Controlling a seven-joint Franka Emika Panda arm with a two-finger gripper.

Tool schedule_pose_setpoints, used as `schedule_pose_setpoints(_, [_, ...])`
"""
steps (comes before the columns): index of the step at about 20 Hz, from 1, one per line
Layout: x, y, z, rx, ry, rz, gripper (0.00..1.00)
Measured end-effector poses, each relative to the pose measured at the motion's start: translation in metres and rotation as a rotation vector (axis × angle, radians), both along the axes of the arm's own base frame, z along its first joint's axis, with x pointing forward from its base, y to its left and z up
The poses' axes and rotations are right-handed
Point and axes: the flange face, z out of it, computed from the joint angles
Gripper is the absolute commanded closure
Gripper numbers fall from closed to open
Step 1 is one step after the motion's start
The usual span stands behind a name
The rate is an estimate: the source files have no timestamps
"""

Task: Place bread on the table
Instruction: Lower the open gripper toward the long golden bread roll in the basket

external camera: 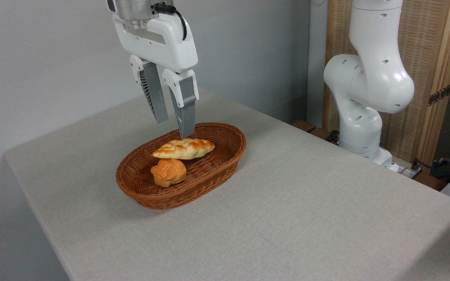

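The bread (184, 148), a long braided golden loaf, lies across the middle of a brown wicker basket (231, 158) on the table (307, 203), which wears a light grey-beige cloth. My gripper (174, 127) hangs high above the basket, pointing down. Its two fingers stand apart, open, with nothing between them. The front fingertip ends well above the bread, with a large gap between them.
A small round orange bun (168, 171) sits in the basket in front of the loaf. The arm's white base (365, 97) stands off the table's far right edge, by a wooden panel. Bare cloth stretches right of and in front of the basket.
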Motion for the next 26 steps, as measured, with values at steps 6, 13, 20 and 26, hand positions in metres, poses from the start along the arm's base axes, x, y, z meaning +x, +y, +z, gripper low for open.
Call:
schedule_pose_setpoints(6, [0.000,-0.001,-0.001,-0.016,0.003,0.002,0.00])
schedule_pose_setpoints(13, [0.002,-0.001,-0.004,-0.017,0.010,0.002,0.00])
schedule_pose_setpoints(20, [0.002,-0.031,-0.015,-0.110,0.006,-0.030,0.00])
schedule_pose_setpoints(26, [-0.017,-0.113,-0.068,-0.112,0.060,-0.105,0.00])
